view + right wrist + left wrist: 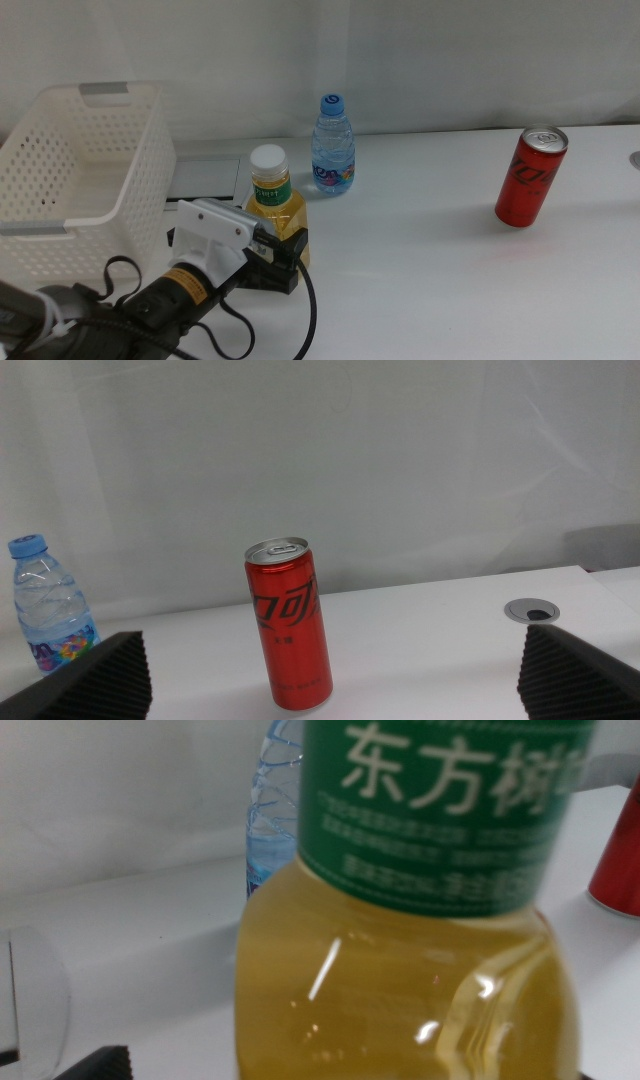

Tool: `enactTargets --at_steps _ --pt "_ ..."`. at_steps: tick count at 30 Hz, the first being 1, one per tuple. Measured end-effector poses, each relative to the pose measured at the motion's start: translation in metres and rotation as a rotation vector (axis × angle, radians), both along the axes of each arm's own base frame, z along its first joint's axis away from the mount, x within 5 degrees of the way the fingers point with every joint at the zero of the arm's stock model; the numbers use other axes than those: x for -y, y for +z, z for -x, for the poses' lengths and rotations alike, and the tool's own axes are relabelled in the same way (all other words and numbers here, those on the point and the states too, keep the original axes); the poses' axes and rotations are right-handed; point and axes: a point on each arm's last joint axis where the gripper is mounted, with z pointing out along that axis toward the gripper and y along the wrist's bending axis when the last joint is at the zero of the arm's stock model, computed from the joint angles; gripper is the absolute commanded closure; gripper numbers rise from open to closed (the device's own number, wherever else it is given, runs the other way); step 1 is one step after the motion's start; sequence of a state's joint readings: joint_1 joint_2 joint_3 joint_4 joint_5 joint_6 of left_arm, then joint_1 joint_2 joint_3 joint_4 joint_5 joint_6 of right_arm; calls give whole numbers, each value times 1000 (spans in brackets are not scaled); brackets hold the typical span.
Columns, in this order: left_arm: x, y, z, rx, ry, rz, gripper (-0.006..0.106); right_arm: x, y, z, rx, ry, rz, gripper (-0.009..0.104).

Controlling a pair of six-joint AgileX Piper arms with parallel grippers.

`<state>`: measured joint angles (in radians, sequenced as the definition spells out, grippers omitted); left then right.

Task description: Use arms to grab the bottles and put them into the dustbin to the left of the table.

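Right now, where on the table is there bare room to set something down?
Open white tabletop lies between the blue-capped bottle and the red can, and in front of both. It is crowded at the left: the basket, the yellow bottle and the left gripper sit close together.

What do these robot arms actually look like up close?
The left arm is black, with a white angular casing, a small yellow sticker and looping black cables. Of the right gripper, only two dark, ridged foam-like pads show.
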<state>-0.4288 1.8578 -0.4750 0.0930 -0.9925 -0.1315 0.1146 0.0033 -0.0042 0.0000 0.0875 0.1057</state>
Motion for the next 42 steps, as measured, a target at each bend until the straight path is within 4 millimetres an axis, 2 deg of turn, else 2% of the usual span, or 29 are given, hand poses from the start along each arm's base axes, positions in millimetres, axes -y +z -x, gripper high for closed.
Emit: enactTargets --at_steps 11,13,16,19,20,24,29,33,36,42 --pt "9 -17 -21 -42 18 36 15 0 0 0 0 0 3 -8" --pt "10 -17 -22 -44 21 46 23 0 0 0 1 0 5 -8" --pt "10 -16 -23 -46 22 53 50 0 0 0 1 0 5 -8" --pt "10 -16 -24 -51 37 57 94 0 0 0 0 0 3 -8" --pt "9 -17 -24 -52 38 57 103 0 0 0 0 0 3 -8" --pt "9 -16 -24 -56 45 62 103 0 0 0 0 0 3 -8" --pt "12 -2 -32 -100 50 25 103 0 0 0 0 0 3 -8" --pt "19 42 -51 -63 40 -46 103 0 0 0 0 0 -1 -8" --pt "24 100 -69 41 55 -89 103 0 0 0 0 0 -1 -8" --pt "22 167 -77 172 96 -92 103 0 0 0 0 0 -1 -8"
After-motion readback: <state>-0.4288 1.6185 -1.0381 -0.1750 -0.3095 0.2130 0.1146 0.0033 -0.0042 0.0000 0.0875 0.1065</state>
